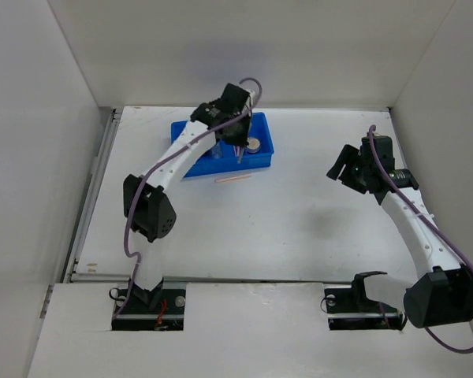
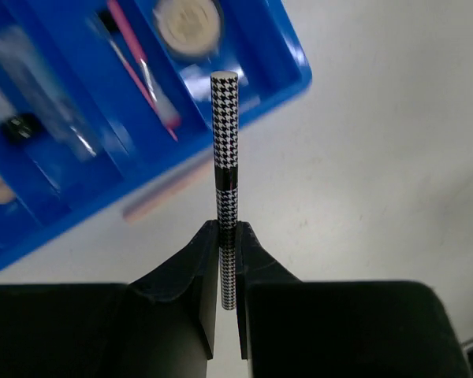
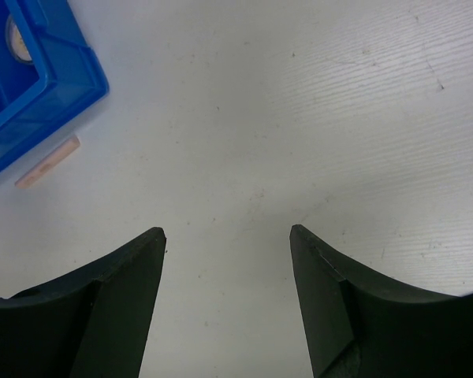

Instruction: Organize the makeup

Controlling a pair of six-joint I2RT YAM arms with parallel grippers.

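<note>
Makeup tube (image 2: 225,134), houndstooth-patterned, is clamped in the left gripper (image 2: 227,236) over the tray (image 2: 288,59) edge. A compact (image 2: 189,22) and pink sticks (image 2: 142,71) lie inside, and a peach stick (image 2: 169,193) lies on the table (image 2: 378,157) beside it. The right gripper (image 3: 227,232) hangs with fingers apart, holding nothing.

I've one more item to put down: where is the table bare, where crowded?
Bare: the middle of the table, between the tray and the right gripper, and the strip from the stick to the near edge. Crowded: the tray, with the left gripper holding a tube there and the stick beside its near wall.
</note>
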